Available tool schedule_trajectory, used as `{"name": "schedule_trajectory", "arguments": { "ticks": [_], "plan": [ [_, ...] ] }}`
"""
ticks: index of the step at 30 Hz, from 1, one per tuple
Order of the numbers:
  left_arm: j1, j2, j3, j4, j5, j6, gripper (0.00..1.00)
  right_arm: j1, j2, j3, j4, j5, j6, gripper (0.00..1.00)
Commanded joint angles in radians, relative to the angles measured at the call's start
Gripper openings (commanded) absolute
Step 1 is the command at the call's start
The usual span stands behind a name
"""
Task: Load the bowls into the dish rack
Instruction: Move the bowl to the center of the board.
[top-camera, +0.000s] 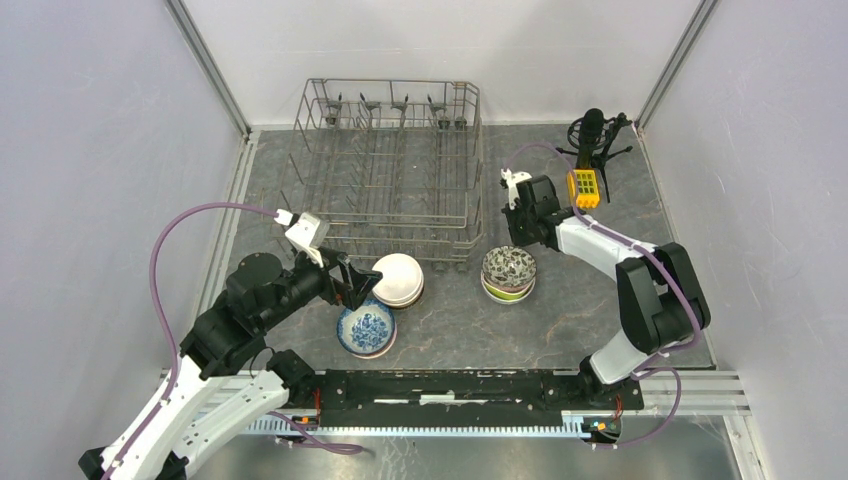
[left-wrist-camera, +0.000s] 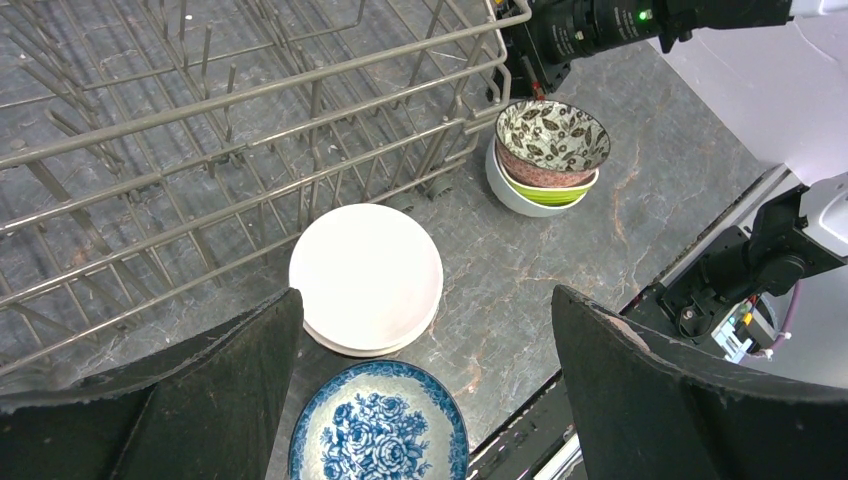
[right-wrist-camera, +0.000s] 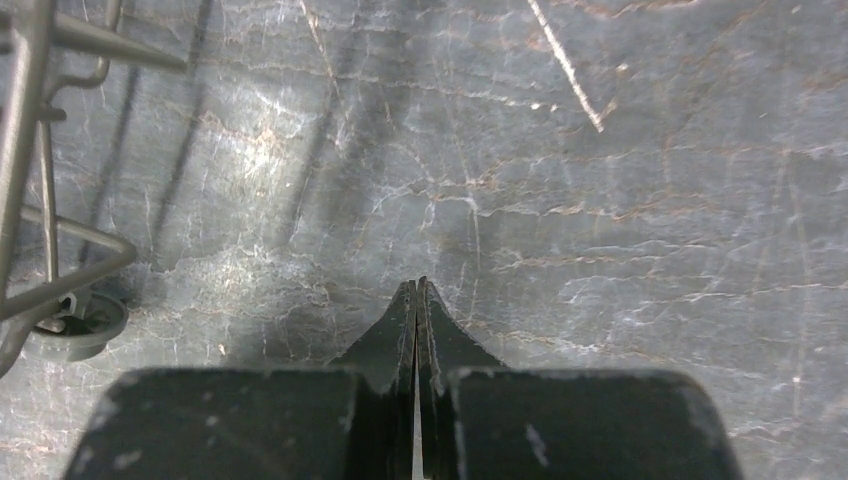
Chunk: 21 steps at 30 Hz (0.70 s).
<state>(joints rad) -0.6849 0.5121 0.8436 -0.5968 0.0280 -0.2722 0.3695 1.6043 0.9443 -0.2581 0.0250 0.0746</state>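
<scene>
The left pincer hangs wide open over the blue-and-white bowl and white bowls, and the dish rack behind them holds nothing — zero loaded so far. The patterned stack waits on the surface too, with the right pincer clenched on nothing beside it.

Left hand spread wide, right hand pinched closed, empty

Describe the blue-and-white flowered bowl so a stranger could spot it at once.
Start at the large grey wire dish rack. In front of its near edge sits a stack of plain white bowls; the round blue-and-white ceramic bowl lies beside it on the near side. It alone has blue flowers inside.
</scene>
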Motion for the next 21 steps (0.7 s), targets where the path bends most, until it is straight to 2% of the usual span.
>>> {"name": "schedule_trajectory", "arguments": {
  "ticks": [1, 21],
  "plan": [
    [0.004, -0.01, -0.004, 0.02, 0.011, -0.012, 1.0, 0.001, -0.034, -0.067, 0.037, -0.07, 0.021, 0.0],
    [0.005, -0.02, -0.005, 0.019, 0.007, -0.015, 1.0, 0.012, -0.174, -0.243, 0.075, -0.15, 0.066, 0.0]
  ]
}}
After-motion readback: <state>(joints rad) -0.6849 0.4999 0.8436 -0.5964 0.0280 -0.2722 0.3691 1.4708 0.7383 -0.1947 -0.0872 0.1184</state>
